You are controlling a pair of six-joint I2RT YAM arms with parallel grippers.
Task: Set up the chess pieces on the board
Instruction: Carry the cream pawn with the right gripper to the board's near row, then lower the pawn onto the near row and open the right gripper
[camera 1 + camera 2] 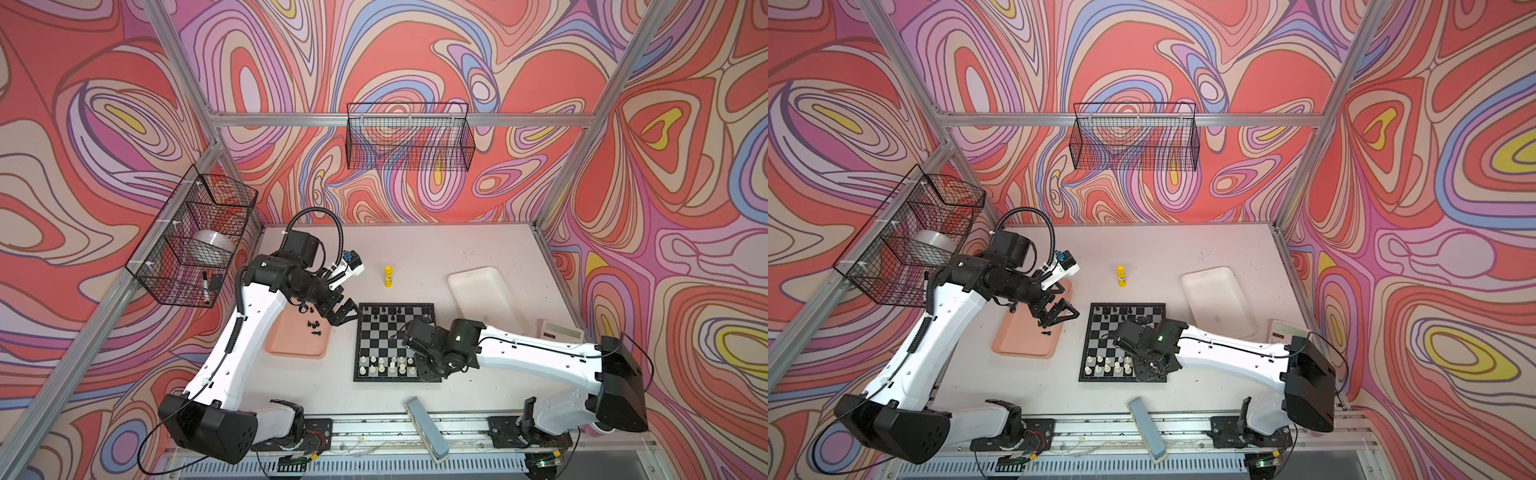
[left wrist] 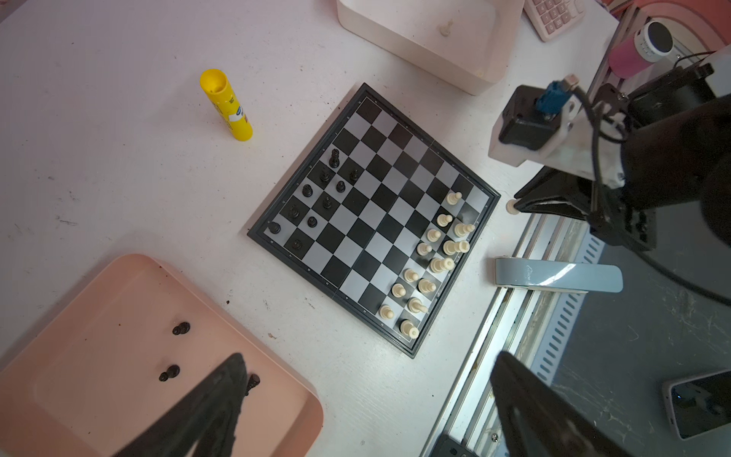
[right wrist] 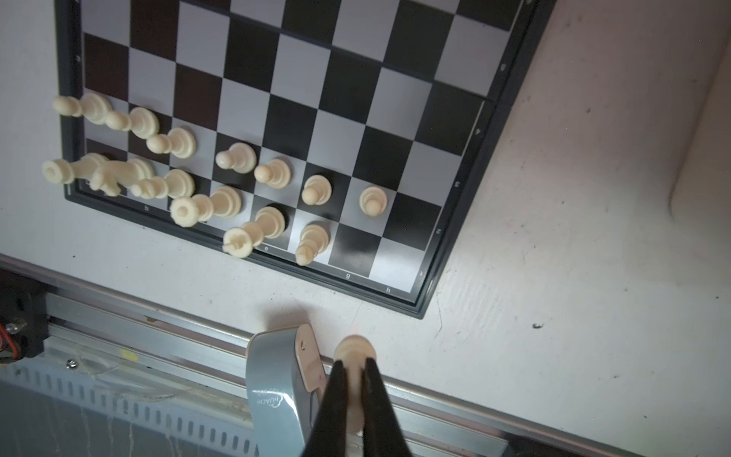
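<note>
Square flat chessboard [image 1: 382,337] [image 2: 379,205] with black and silver-grey checks lies mid-counter [image 1: 415,257]. Right pincer [image 3: 351,362] is clamped shut on a small cream-white plastic chessman [image 3: 354,347], its wide base sticking out past the fingertips. It is held just off the chessboard's near edge by the near right corner, beside the end of a grey stapler [image 3: 277,380]. The base is clear of the counter. In both top views this pincer is hidden under its own wrist. Left pincer [image 1: 352,312] has its jaws spread wide with nothing between them. It hangs by the chessboard's far left corner, one finger [image 2: 221,395] above the rim of a shallow pink plastic tray [image 1: 291,347] that sits just left of the chessboard. The other cream-white chessmen [image 3: 237,156] stand upright in two rows along the chessboard's near edge, filling from the left corner. Tiny black chessmen [image 2: 327,202] stand in the two rows along the far edge, bunched toward the left end. A few loose black pieces [image 2: 181,328] lie in the pink tray — types too small to tell. A yellow glue stick [image 1: 388,276] stands upright beyond the chessboard's far edge. An oblong white plastic tray [image 1: 482,299] sits right of the chessboard, toward the far side, with a pink calculator [image 1: 559,328] further right.
</note>
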